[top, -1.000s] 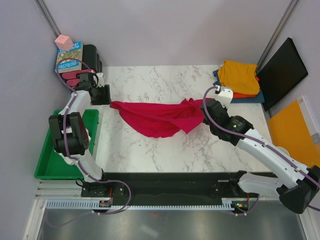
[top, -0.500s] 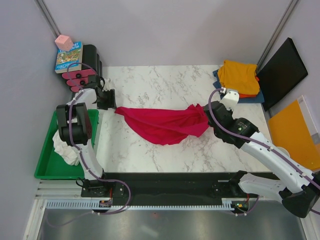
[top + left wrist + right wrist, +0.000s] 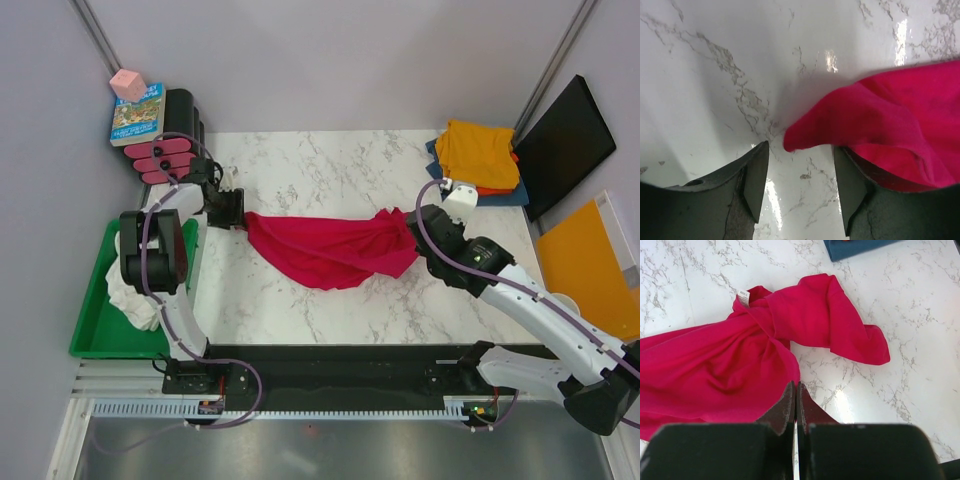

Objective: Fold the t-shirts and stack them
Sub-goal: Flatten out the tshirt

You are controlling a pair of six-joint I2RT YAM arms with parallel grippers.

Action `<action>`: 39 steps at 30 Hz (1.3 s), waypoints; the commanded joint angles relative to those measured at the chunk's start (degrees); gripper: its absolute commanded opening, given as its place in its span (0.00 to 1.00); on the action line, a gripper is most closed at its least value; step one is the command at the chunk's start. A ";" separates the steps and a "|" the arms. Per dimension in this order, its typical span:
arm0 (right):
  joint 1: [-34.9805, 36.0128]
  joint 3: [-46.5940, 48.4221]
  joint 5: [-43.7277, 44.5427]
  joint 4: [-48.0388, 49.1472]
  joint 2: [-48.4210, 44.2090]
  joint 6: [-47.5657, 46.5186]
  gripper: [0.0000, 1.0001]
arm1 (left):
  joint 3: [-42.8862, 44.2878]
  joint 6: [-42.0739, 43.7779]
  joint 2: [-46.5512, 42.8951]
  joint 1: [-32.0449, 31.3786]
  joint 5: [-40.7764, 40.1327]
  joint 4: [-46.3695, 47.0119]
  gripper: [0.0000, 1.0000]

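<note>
The crimson-red t-shirt (image 3: 330,250) lies bunched across the middle of the marble table (image 3: 330,310). My left gripper (image 3: 232,208) is open at the shirt's left tip. In the left wrist view the red tip (image 3: 890,115) lies just ahead of the gripper (image 3: 800,146), with cloth resting over the right finger (image 3: 855,190). My right gripper (image 3: 420,222) is shut at the shirt's right end. In the right wrist view the shut tips (image 3: 796,385) meet the edge of the red cloth (image 3: 730,370). A yellow-orange shirt (image 3: 478,150) tops a folded stack over orange and blue shirts (image 3: 505,197) at the back right.
A green tray (image 3: 95,330) at the left holds a white shirt (image 3: 130,300). Pink-and-black cases (image 3: 165,160), a book (image 3: 137,112) and a pink cube (image 3: 127,84) stand at the back left. A black board (image 3: 565,145) and an orange board (image 3: 585,265) are on the right.
The red shirt has slid to the right across the table. My left gripper has followed its left tip rightward and toward me. The right gripper has shifted slightly right.
</note>
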 commanded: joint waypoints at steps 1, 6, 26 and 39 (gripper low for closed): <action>0.12 -0.88 -0.13 0.47 -0.68 1.62 0.00 | -1.63 1.18 -5.63 0.44 4.08 2.31 0.62; 0.12 -1.06 -0.22 0.91 -0.50 1.62 0.00 | -1.10 1.35 -3.36 0.00 4.35 1.87 0.61; 0.12 -1.32 -0.05 0.91 -0.50 1.10 0.00 | 3.29 -0.41 1.57 -0.26 -6.82 3.98 0.60; 0.12 -1.49 -0.92 1.18 -0.41 1.45 0.00 | 5.85 3.63 6.50 -1.06 1.17 -1.91 0.53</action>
